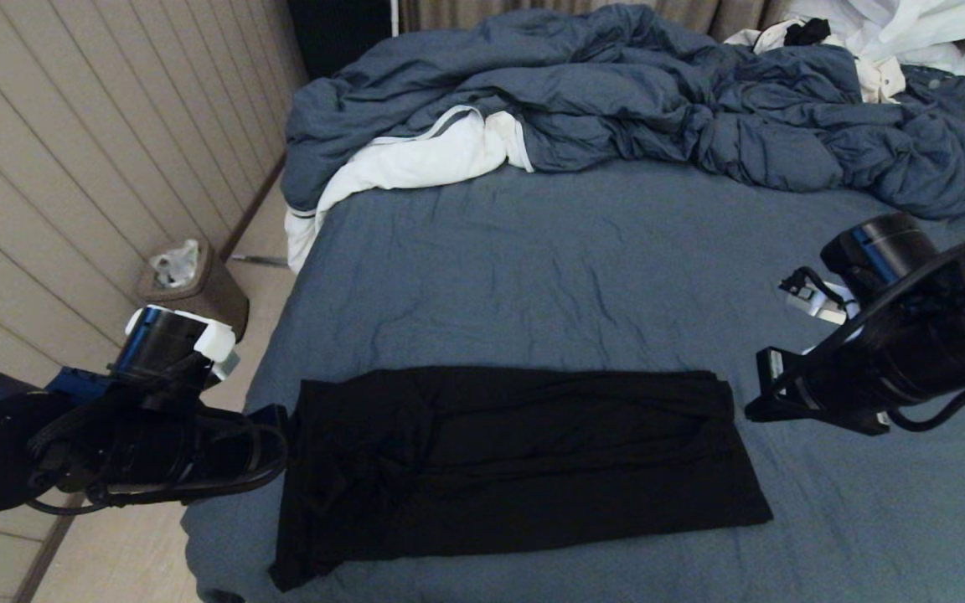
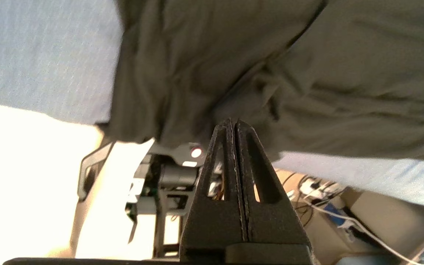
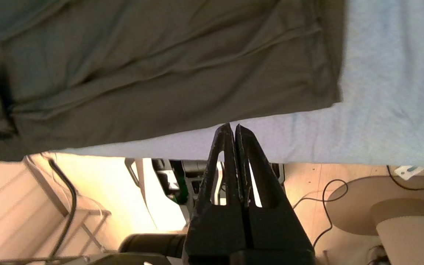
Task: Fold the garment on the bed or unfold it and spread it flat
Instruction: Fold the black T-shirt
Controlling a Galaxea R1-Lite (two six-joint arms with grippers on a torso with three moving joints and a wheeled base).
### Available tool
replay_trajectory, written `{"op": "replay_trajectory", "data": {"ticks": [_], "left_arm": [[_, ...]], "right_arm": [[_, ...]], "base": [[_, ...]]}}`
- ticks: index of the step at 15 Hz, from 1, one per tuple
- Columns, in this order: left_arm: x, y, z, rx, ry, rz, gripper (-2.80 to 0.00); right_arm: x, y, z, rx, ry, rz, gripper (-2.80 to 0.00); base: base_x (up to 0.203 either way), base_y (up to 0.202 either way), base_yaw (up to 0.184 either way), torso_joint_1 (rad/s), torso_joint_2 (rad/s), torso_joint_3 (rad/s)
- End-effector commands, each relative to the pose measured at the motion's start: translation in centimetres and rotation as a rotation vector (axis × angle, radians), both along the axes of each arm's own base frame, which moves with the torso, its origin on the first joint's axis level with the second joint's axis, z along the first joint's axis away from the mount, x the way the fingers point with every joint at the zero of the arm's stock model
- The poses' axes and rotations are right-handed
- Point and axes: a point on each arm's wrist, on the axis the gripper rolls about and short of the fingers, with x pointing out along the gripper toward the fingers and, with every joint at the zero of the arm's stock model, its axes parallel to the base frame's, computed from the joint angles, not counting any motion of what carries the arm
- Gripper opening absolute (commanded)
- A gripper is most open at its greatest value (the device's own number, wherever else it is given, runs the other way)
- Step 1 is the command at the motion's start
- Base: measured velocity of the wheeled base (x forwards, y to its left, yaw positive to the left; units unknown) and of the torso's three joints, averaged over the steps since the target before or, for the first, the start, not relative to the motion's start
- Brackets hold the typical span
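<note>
The black soft-knit T-shirt point(image 1: 516, 461) is seen folded into a band along the near edge of the slate-blue bed point(image 1: 583, 251), long axis running side to side. Left gripper point(image 1: 277, 419), jaws pressed together and empty, is nearer; right gripper point(image 1: 755, 410), likewise closed, is just off the other end

Head view, non-task items only. Crumpled blue-grey duvet point(image 1: 658, 100) heaped across the top of the frame, upper centre to upper right. White cloth with a grey stripe point(image 1: 415, 163) pokes out from under the duvet's left end, upper centre-left, and hangs over the edge. More white fabric point(image 1: 901, 33) bunched at the upper right corner, with a small black item point(image 1: 807, 32) beside it. Brown bin point(image 1: 198, 289) with a light liner stands on the floor at left, near the panelled wall point(image 1: 72, 142). Curtain point(image 1: 482, 12) along the top edge.
</note>
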Motion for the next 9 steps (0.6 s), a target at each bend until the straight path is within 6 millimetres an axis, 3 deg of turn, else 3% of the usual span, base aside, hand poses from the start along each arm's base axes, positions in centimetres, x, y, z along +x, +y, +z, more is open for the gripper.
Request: {"op": "replay_trajectory", "data": {"ticks": [1, 6, 9], "left_arm": [[-0.2, 1.0, -0.7, 0.002, 0.03, 0.035, -2.8], [3.1, 1.7, -5.0, 0.005, 0.098, 0.065, -2.8], [4.5, 1.8, -6.8, 0.014, 0.122, 0.06, -2.8]], "right_arm": [[0.2, -0.2, 0.7, -0.008, -0.021, -0.002, -2.8], [-0.6, -2.9, 1.6, -0.097, -0.003, -0.155, -2.8], [-0.7, -2.9, 1.9, -0.173, 0.005, -0.198, -2.8]], "base": [[0.0, 0.0, 0.0, 0.0, 0.0, 0.0], [0.0, 0.0, 0.0, 0.0, 0.0, 0.0], [0.0, 0.0, 0.0, 0.0, 0.0, 0.0]]}}
